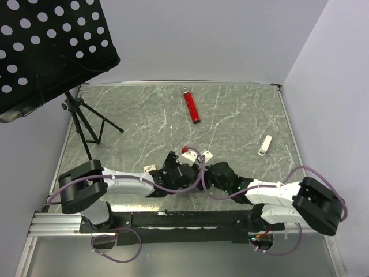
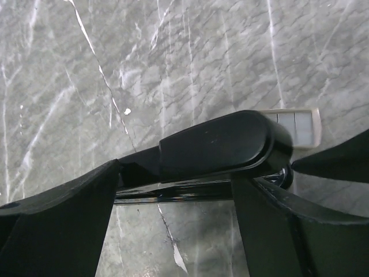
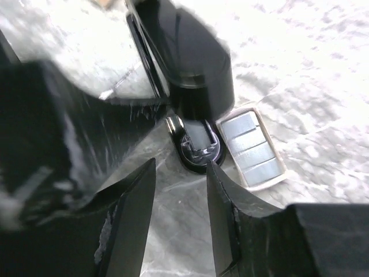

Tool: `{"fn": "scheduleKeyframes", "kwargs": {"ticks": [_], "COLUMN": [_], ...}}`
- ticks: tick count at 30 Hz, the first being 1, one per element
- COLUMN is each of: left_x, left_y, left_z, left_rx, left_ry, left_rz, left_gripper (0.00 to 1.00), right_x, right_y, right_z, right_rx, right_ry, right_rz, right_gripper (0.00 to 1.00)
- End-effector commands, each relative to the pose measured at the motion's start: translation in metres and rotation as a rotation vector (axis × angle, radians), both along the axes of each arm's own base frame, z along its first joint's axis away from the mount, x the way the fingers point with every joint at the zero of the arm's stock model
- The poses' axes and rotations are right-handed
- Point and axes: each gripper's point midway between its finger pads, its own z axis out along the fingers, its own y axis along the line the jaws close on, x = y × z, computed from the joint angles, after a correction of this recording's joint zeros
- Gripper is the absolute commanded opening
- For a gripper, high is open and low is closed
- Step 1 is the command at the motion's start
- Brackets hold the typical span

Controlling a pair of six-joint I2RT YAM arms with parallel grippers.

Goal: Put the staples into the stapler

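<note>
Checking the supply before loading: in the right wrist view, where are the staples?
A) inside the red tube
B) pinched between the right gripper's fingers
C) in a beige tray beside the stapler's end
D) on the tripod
C: the silver staples lie in rows in the beige tray, right beside the end of the black stapler.

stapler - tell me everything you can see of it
The stapler is small, slim, glossy black plastic, with a rounded top cover over a thin shiny metal rail and a rounded base nose showing silvery metal. It lies on the grey marbled table, its nose beside a beige tray of staples. The left gripper spans it with fingers wide apart; contact is unclear.
</note>
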Motion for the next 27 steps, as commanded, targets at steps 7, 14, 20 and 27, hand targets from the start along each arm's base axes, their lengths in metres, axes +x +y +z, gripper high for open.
{"fn": "scheduleKeyframes", "kwargs": {"ticks": [7, 14, 20, 27], "left_x": [-0.021, -0.022, -0.017, 0.024], "left_y": [-0.015, -0.012, 0.001, 0.069], "left_z": [0.001, 0.026, 0.054, 0.085], "left_rx": [0.061, -0.036, -0.162, -0.433], "left_ry": [-0.033, -0.046, -0.051, -0.013], "left_rz": [-0.071, -0.045, 0.034, 0.248], "left_gripper": [0.89, 0.98, 1.0, 0.99], "right_x": [0.002, -0.002, 0.0, -0.002], "right_y": [-0.019, -0.033, -0.041, -0.029], "right_z": [0.035, 0.052, 0.07, 0.08], "right_rx": [0.104, 0.13, 0.075, -0.02], "right_ry": [-0.048, -0.057, -0.076, -0.016], "right_rz": [-0.115, -0.155, -0.147, -0.017], "right_gripper": [0.5, 0.56, 0.64, 0.68]}}
